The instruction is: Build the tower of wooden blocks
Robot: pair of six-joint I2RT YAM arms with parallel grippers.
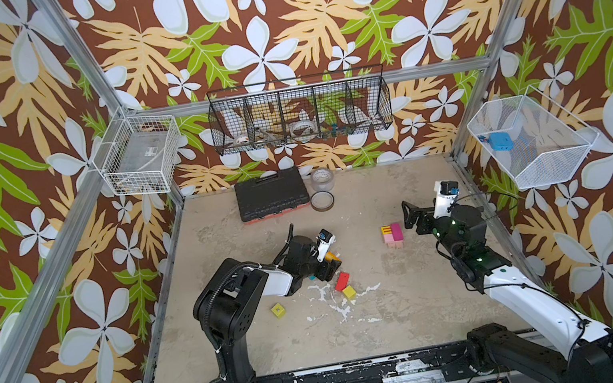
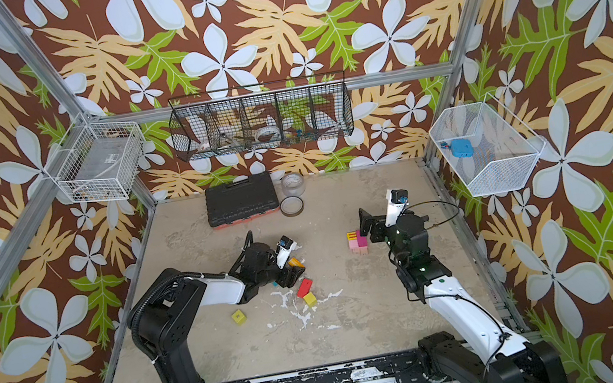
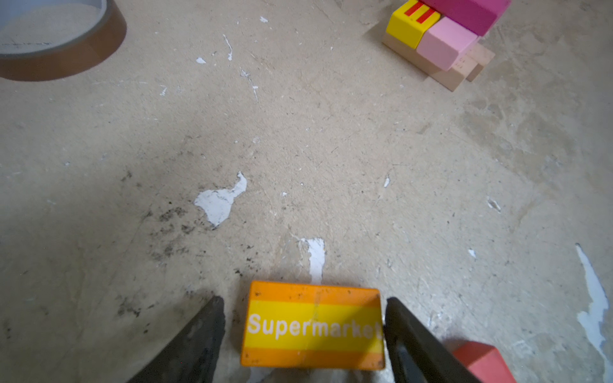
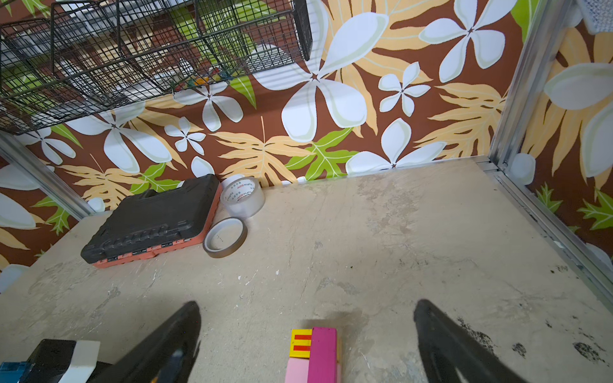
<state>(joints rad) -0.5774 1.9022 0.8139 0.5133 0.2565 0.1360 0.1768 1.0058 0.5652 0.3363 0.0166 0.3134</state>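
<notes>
Five wood blocks [image 1: 342,280] lie loose on the counter [image 1: 397,291]: one orange "Supermarket" block [image 3: 313,326], one red block [image 3: 481,361], one yellow cube [image 1: 349,291], one yellow-green cube [image 1: 278,310] with a dark mark, and one teal piece [image 1: 312,278] mostly hidden under the left arm [image 1: 226,298]. The wood block tower [image 1: 392,233] holds one yellow striped block [image 3: 409,25], one pink block [image 3: 446,43], one magenta block [image 3: 471,13] and at least two plain tan blocks [image 3: 423,63] beneath. Also there: one clear tape roll [image 1: 323,184], one brown tape roll [image 1: 322,201], one black tool case [image 1: 270,196], two white wire baskets [image 1: 140,155] [image 1: 532,140] and one black wire basket [image 1: 300,111].
</notes>
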